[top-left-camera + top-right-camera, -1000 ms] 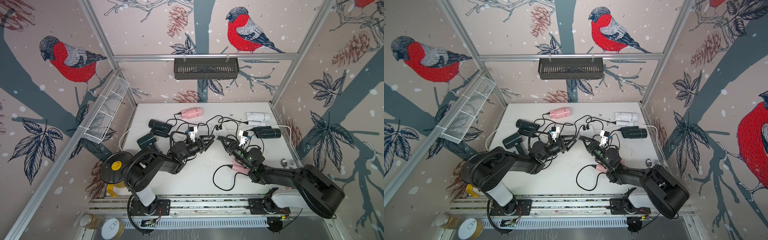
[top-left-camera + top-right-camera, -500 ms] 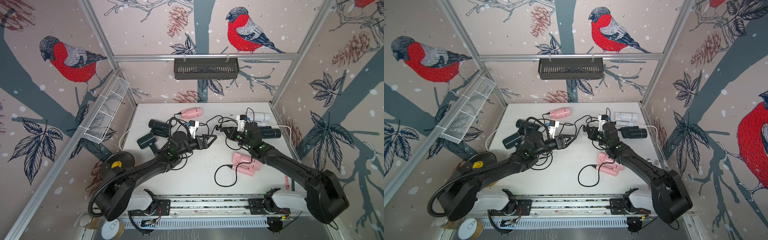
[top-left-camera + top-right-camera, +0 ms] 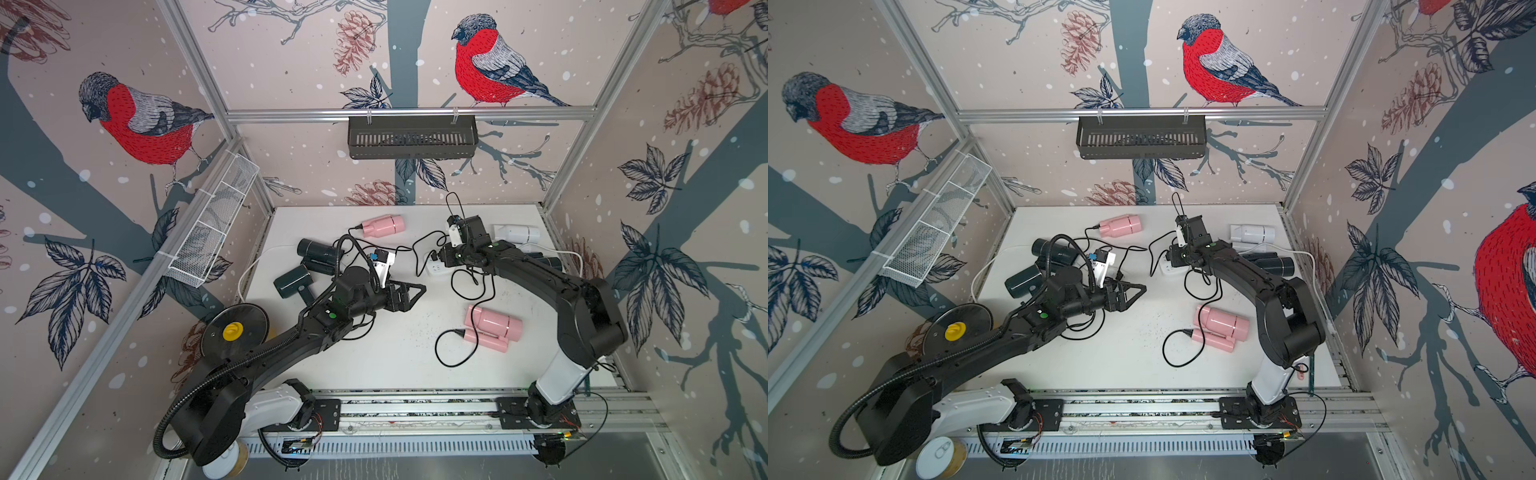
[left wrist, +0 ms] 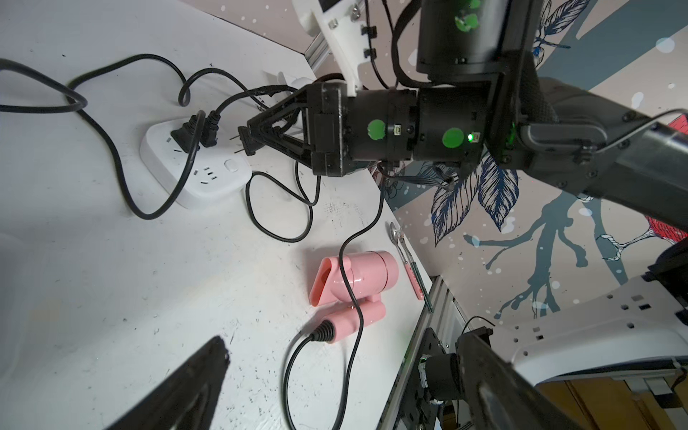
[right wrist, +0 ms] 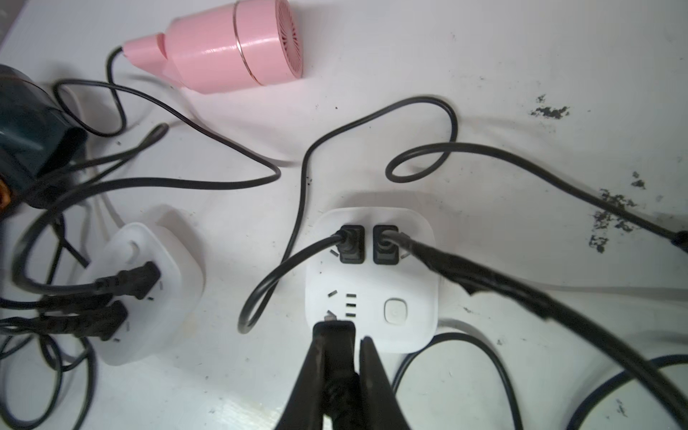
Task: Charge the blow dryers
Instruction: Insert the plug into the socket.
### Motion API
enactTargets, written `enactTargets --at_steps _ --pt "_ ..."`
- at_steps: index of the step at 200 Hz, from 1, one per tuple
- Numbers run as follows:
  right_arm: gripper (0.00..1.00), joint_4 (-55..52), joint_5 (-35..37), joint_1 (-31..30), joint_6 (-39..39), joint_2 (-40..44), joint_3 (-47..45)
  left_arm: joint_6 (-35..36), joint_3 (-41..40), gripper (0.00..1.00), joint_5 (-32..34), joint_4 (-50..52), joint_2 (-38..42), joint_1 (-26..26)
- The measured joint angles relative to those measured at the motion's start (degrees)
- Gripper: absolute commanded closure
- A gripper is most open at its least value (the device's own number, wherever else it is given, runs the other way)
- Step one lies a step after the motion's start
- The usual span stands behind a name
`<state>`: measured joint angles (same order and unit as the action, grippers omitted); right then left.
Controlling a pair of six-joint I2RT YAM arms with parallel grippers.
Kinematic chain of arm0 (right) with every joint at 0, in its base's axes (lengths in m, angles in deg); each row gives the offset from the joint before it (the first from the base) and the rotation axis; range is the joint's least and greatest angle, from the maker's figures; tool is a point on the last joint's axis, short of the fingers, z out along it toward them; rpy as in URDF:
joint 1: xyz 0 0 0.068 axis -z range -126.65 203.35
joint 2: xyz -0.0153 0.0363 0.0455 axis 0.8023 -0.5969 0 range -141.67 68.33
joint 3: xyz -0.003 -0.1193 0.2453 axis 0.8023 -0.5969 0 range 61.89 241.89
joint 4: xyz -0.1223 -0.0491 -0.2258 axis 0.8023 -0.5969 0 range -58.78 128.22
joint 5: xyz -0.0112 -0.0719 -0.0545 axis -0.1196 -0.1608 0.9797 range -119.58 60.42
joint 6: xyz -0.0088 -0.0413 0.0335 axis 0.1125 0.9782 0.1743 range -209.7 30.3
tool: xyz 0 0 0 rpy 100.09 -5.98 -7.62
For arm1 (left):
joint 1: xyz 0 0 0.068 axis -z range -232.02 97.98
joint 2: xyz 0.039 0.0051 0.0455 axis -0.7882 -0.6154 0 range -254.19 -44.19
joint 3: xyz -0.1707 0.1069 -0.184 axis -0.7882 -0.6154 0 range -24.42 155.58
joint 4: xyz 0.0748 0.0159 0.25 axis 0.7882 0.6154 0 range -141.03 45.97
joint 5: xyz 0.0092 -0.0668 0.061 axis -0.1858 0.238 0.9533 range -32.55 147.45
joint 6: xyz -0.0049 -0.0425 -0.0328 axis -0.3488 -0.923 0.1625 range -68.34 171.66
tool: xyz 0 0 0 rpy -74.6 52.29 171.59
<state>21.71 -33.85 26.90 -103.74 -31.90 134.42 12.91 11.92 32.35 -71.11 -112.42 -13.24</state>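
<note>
My right gripper [image 5: 340, 335] is shut on a black plug [image 4: 246, 144]. Its bare prongs point at a free socket of the white power strip [image 5: 405, 283], which has two other plugs in it. The held plug's cord runs to the pink blow dryer [image 3: 492, 328] at the front right. My left gripper [image 3: 409, 291] stands open over the middle of the table with nothing in it. Another pink dryer [image 3: 382, 225] and a white one [image 3: 517, 233] lie at the back. Dark dryers [image 3: 318, 251] [image 3: 293, 280] lie at the left, and one [image 3: 548, 262] is half hidden by the right arm.
A second white power strip [image 5: 141, 290] with three plugs in it sits beside the first. Loose black cords [image 3: 473, 286] loop over the table. A pink-handled spoon [image 4: 404, 257] lies at the right edge. A wire basket [image 3: 212, 232] and a black rack [image 3: 411, 137] hang on the walls.
The two grippers were tip to tip at the table's middle. The right one has carried the plug back to the power strip. The left one has opened wide and drawn back a little.
</note>
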Motion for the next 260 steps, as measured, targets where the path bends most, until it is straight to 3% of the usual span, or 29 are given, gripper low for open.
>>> enactTargets --at_steps 88,260 --pt "0.96 -4.5 1.4 -0.6 2.7 -8.0 5.5 1.2 -0.9 0.03 -0.4 -0.7 -2.3 0.2" --pt "0.96 -8.1 1.9 -1.2 3.5 -9.7 8.1 0.6 -2.9 0.03 -0.4 -4.8 -3.8 0.5"
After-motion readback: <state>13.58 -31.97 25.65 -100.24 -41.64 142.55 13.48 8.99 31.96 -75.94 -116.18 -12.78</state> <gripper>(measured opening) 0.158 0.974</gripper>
